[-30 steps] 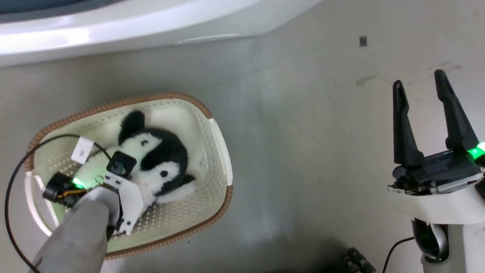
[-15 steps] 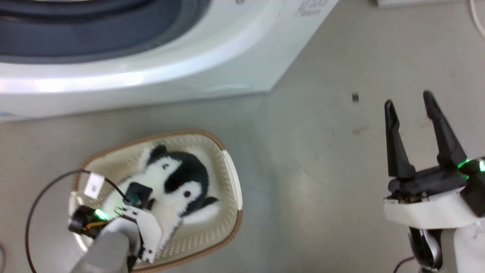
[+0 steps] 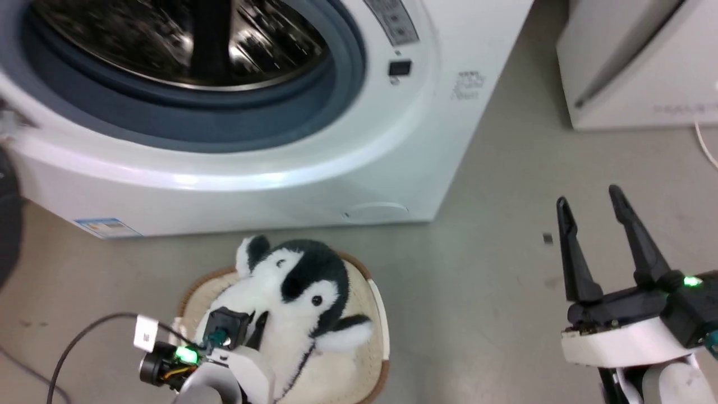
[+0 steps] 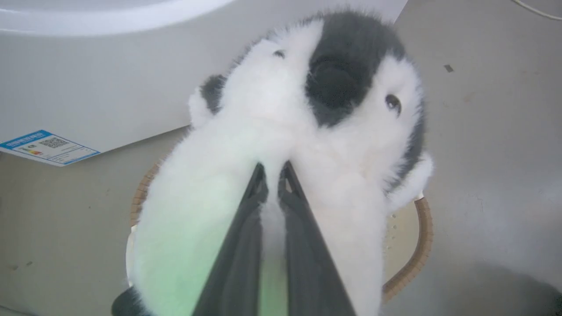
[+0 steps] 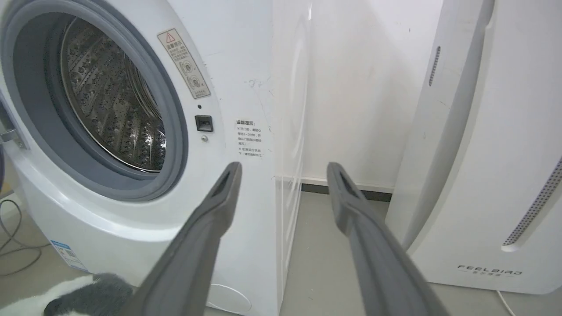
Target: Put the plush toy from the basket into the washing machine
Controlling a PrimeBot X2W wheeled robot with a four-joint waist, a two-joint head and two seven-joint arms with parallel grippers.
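The fluffy black-and-white plush toy [image 3: 297,292] hangs raised over the oval cream basket [image 3: 380,314], which stands on the floor before the washing machine [image 3: 392,146]. My left gripper [image 3: 262,328] is shut on the toy's white belly; in the left wrist view its tips [image 4: 273,169] pinch a fold of fur on the plush toy [image 4: 351,87], and the basket's brown rim [image 4: 423,232] shows below. The washer's porthole is open, showing the steel drum [image 5: 114,109]. My right gripper [image 3: 589,205] stands open over bare floor at the right, with nothing between its fingers [image 5: 224,197].
A white FEELBIRD appliance [image 5: 491,175] stands right of the washer, with a narrow floor gap between them. A dark shape [image 3: 8,224] sits at the left edge. A blue label [image 3: 104,227] marks the washer's lower front. A cable [image 5: 13,245] lies on the floor.
The head camera has tilted up, bringing the washer's porthole into view. My left gripper has lifted the plush toy up out of the basket. The right gripper stays open.
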